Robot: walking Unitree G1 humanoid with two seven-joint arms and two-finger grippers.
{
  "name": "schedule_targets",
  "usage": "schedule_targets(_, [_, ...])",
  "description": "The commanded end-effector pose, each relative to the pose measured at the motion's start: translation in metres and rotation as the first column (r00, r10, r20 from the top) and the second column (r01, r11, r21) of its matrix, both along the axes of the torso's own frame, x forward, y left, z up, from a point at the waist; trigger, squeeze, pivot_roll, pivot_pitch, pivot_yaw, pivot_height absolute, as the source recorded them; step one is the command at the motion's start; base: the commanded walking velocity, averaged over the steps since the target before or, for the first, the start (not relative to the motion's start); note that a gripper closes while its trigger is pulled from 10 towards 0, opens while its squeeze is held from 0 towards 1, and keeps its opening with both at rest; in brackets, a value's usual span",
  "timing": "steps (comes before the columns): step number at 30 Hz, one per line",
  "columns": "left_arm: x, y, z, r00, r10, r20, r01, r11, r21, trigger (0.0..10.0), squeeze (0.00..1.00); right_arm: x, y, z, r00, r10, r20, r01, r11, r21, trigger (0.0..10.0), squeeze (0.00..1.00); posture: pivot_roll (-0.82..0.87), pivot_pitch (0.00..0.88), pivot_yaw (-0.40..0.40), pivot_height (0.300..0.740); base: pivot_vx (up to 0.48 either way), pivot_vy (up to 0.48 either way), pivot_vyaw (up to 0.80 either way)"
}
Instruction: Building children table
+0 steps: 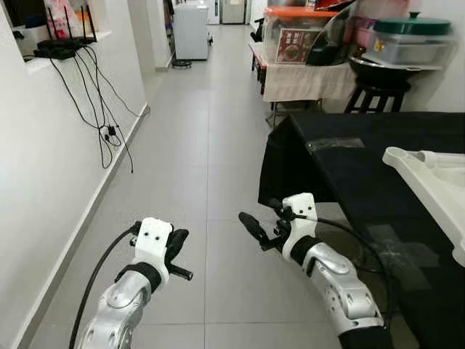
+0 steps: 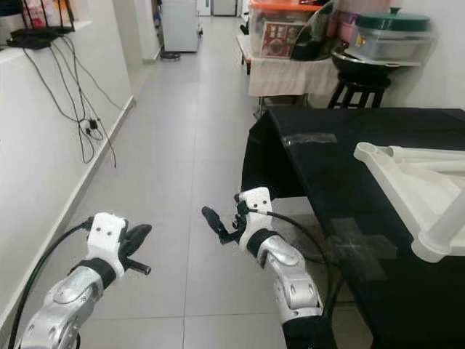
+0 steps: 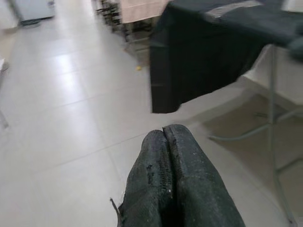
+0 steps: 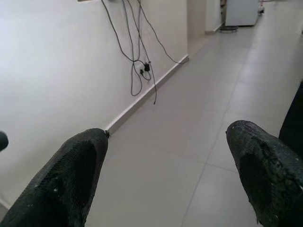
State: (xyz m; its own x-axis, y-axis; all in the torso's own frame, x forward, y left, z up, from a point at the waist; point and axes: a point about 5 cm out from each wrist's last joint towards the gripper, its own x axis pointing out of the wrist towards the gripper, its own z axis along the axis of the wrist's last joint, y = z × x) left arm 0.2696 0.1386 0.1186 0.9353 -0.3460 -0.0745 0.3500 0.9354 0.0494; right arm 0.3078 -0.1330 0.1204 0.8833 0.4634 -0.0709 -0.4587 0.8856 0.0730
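A white plastic children's table [image 2: 407,182] lies upside down on a black-clothed table [image 1: 349,167] to my right, and one white leg [image 2: 445,231] sticks toward me. Both arms are raised over the tiled floor, left of the black table. My left gripper [image 1: 178,241] is shut with its two black fingers [image 3: 156,156] pressed together on nothing. My right gripper [image 1: 263,219] is open near the black table's corner, its fingertips [image 4: 80,161] wide apart and empty. Neither gripper touches the white table.
A white wall [image 1: 43,160] runs along my left, with dangling cables [image 1: 102,109] and a router on a ledge [image 1: 62,47]. Farther back stand a black stool [image 1: 374,91], a side table with containers [image 1: 305,43] and a white appliance [image 1: 191,29]. Tiled floor [image 1: 196,145] stretches ahead.
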Motion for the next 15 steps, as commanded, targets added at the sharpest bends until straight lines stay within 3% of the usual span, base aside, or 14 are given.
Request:
schedule_targets(1, [-0.0026, -0.0051, -0.0054, 1.000, -0.024, -0.015, 0.024, 1.000, -0.005, 10.0, 0.00, -0.0028, 0.0011, -0.0006, 1.000, 0.003, 0.016, -0.002, 1.000, -0.011, 10.0, 0.00, -0.01, 0.000, -0.023, 0.740, 0.000, 0.000, 0.00])
schedule_targets(5, [-0.0043, -0.0080, -0.0058, 1.000, -0.018, -0.018, 0.017, 0.999, -0.036, 10.0, 0.00, -0.0031, 0.0016, -0.0020, 0.999, 0.047, -0.007, -0.047, 0.999, 0.007, 10.0, 0.00, -0.01, 0.000, -0.065, 0.740, 0.000, 0.000, 0.00])
schedule_targets(15, [-0.0073, -0.0110, -0.0053, 1.000, -0.020, -0.023, 0.018, 0.996, -0.086, 10.0, 0.00, -0.0056, -0.0008, -0.0002, 0.997, 0.077, -0.021, -0.075, 0.994, 0.079, 10.0, 0.00, -0.01, 0.000, -0.070, 0.740, 0.000, 0.000, 0.00])
